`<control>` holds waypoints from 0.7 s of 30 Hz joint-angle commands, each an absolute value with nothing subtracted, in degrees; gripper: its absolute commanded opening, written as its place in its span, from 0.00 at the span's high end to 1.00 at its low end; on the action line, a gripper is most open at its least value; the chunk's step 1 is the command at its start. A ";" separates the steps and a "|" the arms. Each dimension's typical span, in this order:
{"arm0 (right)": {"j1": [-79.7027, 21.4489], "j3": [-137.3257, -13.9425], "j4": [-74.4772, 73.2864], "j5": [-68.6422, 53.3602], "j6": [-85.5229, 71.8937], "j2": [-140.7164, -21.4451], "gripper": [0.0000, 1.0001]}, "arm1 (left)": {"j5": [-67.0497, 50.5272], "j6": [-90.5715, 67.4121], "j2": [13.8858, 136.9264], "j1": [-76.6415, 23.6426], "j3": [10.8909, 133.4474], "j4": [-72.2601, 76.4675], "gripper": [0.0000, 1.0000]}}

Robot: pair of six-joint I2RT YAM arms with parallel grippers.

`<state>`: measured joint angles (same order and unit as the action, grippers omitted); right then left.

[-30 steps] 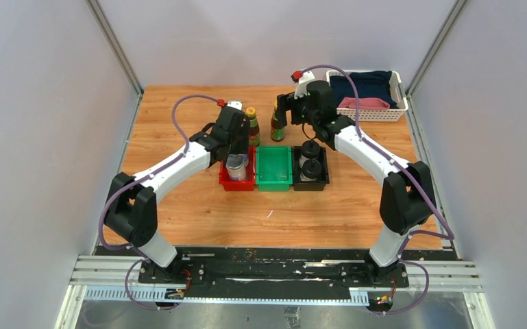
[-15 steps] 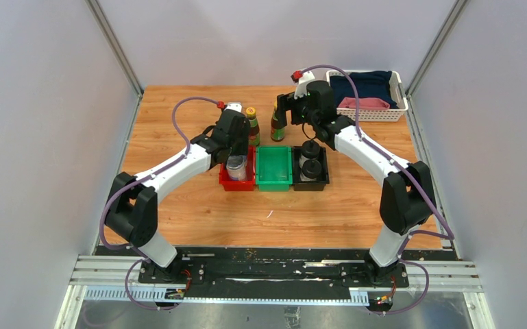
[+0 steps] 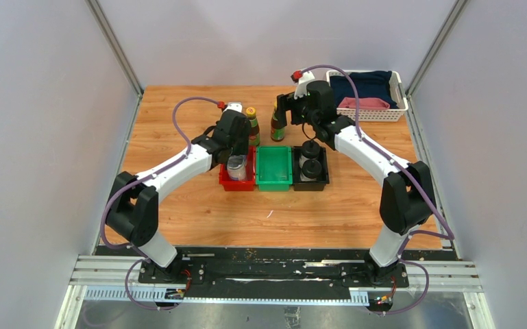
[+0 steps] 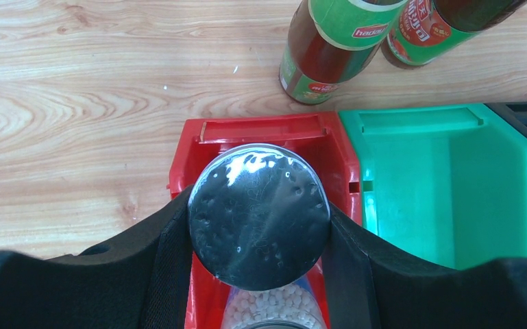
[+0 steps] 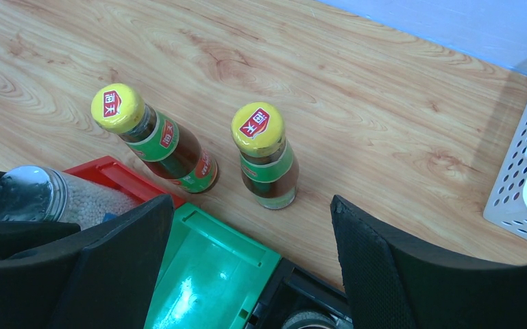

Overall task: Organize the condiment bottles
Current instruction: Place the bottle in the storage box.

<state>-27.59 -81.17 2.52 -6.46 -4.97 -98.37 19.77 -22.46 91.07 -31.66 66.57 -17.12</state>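
Observation:
My left gripper (image 4: 259, 226) is shut on a silver-lidded jar (image 4: 259, 216), its black fingers (image 4: 168, 253) pressed to both sides of the lid, over the red bin (image 4: 260, 129). Below it shows a second jar of white beads (image 4: 271, 308). Two brown bottles with yellow caps (image 5: 164, 147) (image 5: 264, 154) stand on the wood just behind the bins. My right gripper (image 5: 247, 267) hangs open above the empty green bin (image 5: 205, 281), near the right brown bottle (image 3: 277, 122). Two black-capped bottles (image 3: 310, 149) (image 3: 309, 166) sit in the black bin (image 3: 321, 179).
The red (image 3: 227, 181), green (image 3: 274, 168) and black bins stand side by side at mid-table. A white basket (image 3: 370, 113) with dark and pink cloth stands at the back right. Grey walls close both sides.

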 commanded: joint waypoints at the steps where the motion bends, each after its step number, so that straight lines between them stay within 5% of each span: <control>1: -26.74 -81.42 2.81 -7.29 -5.71 -98.39 0.12 | 21.86 -21.75 91.72 -32.08 67.07 -13.56 1.00; 10: -26.73 -81.46 2.81 -7.34 -5.68 -98.48 0.12 | 21.70 -21.37 93.43 -32.33 69.19 -15.94 0.99; 21: -26.73 -81.52 2.81 -7.51 -5.76 -98.57 0.12 | 22.29 -20.48 94.62 -33.01 71.18 -17.99 0.67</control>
<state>-27.59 -81.17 2.52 -6.57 -4.99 -98.37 20.93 -21.21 93.60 -32.29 69.21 -17.47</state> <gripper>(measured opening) 0.882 0.571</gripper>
